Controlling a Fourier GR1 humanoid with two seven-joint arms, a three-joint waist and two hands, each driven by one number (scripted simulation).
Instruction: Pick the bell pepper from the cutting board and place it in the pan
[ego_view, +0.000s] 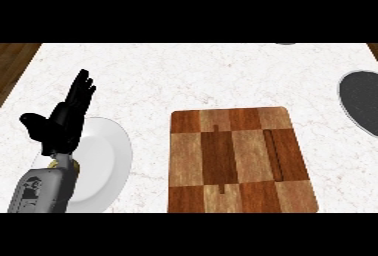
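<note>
Left hand (65, 120), fingers straight, rests idle over a white plate (111, 165) at lower left; checkered cutting board (240, 160) centre shows no pepper; dark pan (362, 100) at right edge.

Only one arm shows from where I stand. Its hand (63, 120) is matte black all over, with long slim fingers and a thicker thumb. A small brass-coloured ring sits at the wrist. Below it, the forearm (43, 192) is a pale grey boxy casing, with a dark patterned patch on its side.
</note>
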